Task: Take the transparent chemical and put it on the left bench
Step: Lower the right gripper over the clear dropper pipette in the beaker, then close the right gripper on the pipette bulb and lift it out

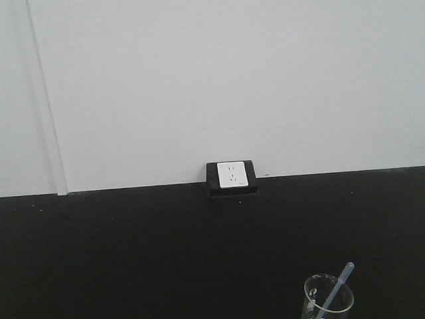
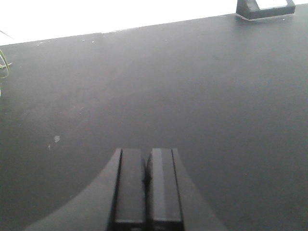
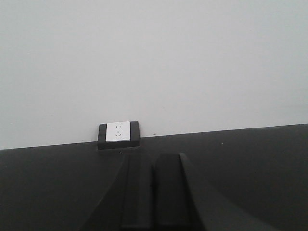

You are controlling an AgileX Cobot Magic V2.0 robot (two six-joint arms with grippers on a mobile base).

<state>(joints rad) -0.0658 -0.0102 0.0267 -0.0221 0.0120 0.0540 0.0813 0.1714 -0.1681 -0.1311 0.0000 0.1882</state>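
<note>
The matte black bench (image 1: 133,252) runs back to a white wall (image 1: 199,80). A black socket box (image 1: 232,177) sits at its rear edge, and a clear glass beaker (image 1: 313,296) stands near the front right.

Wall socket (image 1: 231,175); glass beaker (image 1: 312,299) btm-right.

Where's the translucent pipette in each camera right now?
Front view: bottom right corner, the pipette stands tilted in the beaker.
Left wrist view: not in it.
Right wrist view: not in it.
Shared landmark: the wall socket, at the bench back edge in all three.
</note>
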